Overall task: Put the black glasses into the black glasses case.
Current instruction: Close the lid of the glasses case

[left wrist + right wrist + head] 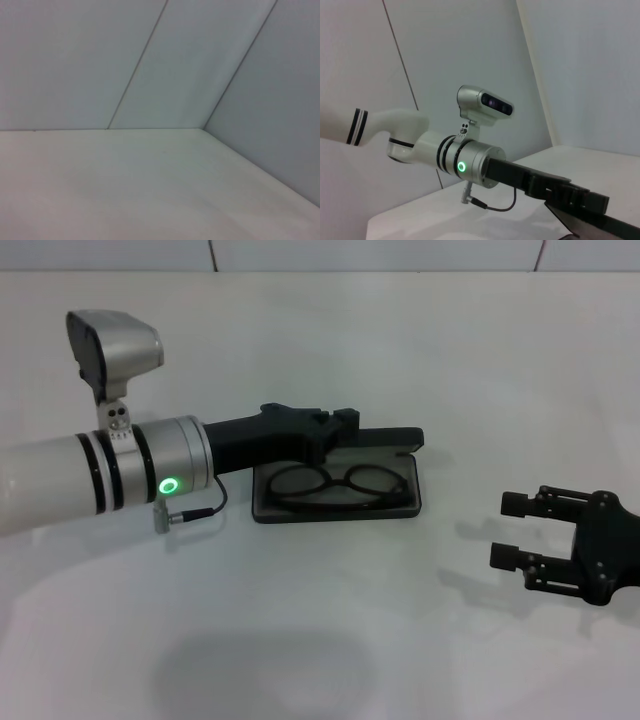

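The black glasses case [300,513] lies open in the middle of the table in the head view. The black glasses [340,483] lie inside its tray, lenses side by side. The lid [395,438] stands half raised along the far side. My left gripper [340,425] reaches in from the left and sits against the lid's near end; its grip is hidden. It also shows in the right wrist view [570,195], above a dark case edge [605,227]. My right gripper [508,531] is open and empty, right of the case. The left wrist view shows only table and walls.
A white table [330,640] spreads all around the case, with a tiled wall [380,252] behind it. The left arm's silver wrist with a green light [169,485] and a small cable [200,510] hangs low just left of the case.
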